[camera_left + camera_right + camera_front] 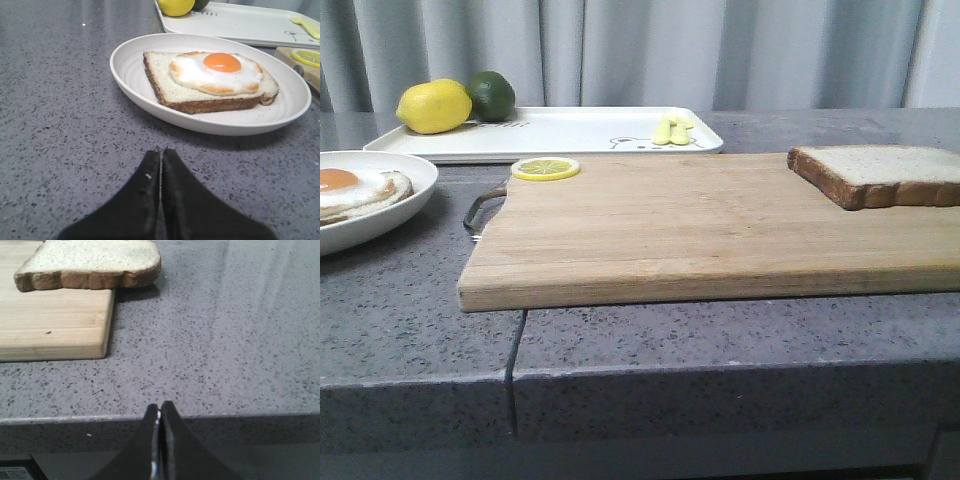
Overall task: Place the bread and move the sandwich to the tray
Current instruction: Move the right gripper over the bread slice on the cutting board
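A slice of bread (880, 172) with a brown crust lies on the right end of the wooden cutting board (700, 225); in the right wrist view the bread (90, 262) hangs slightly over the board's corner. The sandwich (210, 80), a fried egg on a bread slice, rests in a round white dish (130, 75) at the table's left (360, 190). The white tray (570, 130) lies at the back. My left gripper (161, 152) is shut and empty, short of the dish. My right gripper (159, 406) is shut and empty over the counter's front edge.
A lemon (433, 106) and a lime (492, 94) sit on the tray's left end, with pale yellow pieces (672, 130) on its right. A lemon slice (545, 168) lies on the board's back left corner. The board's metal handle (480, 210) faces the dish.
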Controlling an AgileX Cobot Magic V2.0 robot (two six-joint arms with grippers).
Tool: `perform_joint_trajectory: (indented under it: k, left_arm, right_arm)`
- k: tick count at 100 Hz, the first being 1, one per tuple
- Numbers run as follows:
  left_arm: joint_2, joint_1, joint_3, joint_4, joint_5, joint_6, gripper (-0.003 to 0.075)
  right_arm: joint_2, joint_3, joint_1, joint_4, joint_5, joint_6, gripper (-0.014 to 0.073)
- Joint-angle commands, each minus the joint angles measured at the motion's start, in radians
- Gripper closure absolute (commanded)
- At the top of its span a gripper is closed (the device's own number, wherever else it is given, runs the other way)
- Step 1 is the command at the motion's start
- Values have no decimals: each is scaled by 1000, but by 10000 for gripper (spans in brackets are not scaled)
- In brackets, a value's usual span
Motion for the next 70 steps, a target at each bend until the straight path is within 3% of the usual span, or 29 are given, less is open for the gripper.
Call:
perform_joint_trajectory:
  k: [1,45,70]
  left_arm:
    - [-31,1,15,-2,-47,2,740]
    - [-31,1,15,-2,-58,2,740]
    - [-31,1,15,-2,-270,2,740]
  right_arm:
    - [-18,8,-7,-14,-38,-2,663]
    - [-18,8,-7,-14,-38,-2,663]
    - [-18,8,-7,-14,-57,-2,663]
